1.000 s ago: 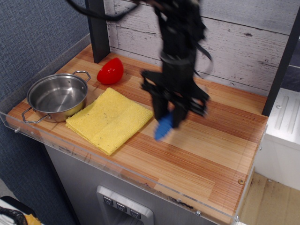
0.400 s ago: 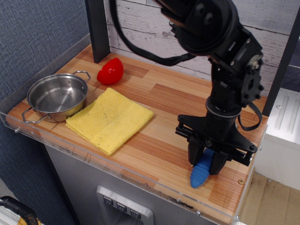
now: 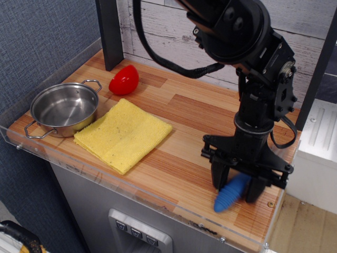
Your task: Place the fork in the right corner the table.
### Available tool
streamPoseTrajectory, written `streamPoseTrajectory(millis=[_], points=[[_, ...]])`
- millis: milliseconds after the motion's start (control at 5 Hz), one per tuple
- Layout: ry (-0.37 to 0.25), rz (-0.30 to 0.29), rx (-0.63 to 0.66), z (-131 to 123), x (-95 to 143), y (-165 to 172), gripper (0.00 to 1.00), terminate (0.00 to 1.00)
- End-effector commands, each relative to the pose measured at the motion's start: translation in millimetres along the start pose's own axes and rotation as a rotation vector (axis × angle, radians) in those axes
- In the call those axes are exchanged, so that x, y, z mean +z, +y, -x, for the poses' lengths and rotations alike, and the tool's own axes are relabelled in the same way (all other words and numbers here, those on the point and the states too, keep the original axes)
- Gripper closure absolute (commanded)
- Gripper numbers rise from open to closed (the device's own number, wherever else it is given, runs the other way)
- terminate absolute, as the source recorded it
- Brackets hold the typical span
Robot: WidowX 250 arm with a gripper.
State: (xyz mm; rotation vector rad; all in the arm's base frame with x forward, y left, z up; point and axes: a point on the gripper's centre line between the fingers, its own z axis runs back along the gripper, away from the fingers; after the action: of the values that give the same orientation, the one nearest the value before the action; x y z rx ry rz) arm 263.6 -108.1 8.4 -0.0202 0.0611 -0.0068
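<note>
My pincer [image 3: 238,191] hangs low over the right corner [image 3: 263,211] of the tabletop [image 3: 200,113], fingers pointing down. The fork [image 3: 231,192] lies between them, blue ribbed handle angled toward the front rim; tines hidden behind the pincer. The handle's lower end looks to rest on the wood, well to the left of the small bolt mark [image 3: 270,204]. The fingers stand slightly apart around the handle; I cannot tell whether I grip it or have released it. Well apart to the left: yellow cloth [image 3: 124,134], steel pot [image 3: 64,109], red object [image 3: 124,79] near the dark post [image 3: 109,32].
</note>
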Motion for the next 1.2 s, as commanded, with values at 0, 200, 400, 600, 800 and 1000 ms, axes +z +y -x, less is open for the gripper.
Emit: streamPoseTrajectory(millis=[0,200,400,600,800,1000], points=[[-0.165,0.016,0.003,8.5,81.0,18.6,0.0,0.0],[-0.231,-0.023,0.009,25.6,122.8,28.4,0.0,0.0],[-0.256,-0.04,0.086,40.7,139.0,51.0,0.0,0.0],[-0.252,-0.034,0.064,39.7,136.2,61.0,0.0,0.0],[-0.215,-0.009,0.056,39.3,128.7,67.7,0.0,0.0],[-0.215,-0.009,0.056,39.3,128.7,67.7,0.0,0.0]])
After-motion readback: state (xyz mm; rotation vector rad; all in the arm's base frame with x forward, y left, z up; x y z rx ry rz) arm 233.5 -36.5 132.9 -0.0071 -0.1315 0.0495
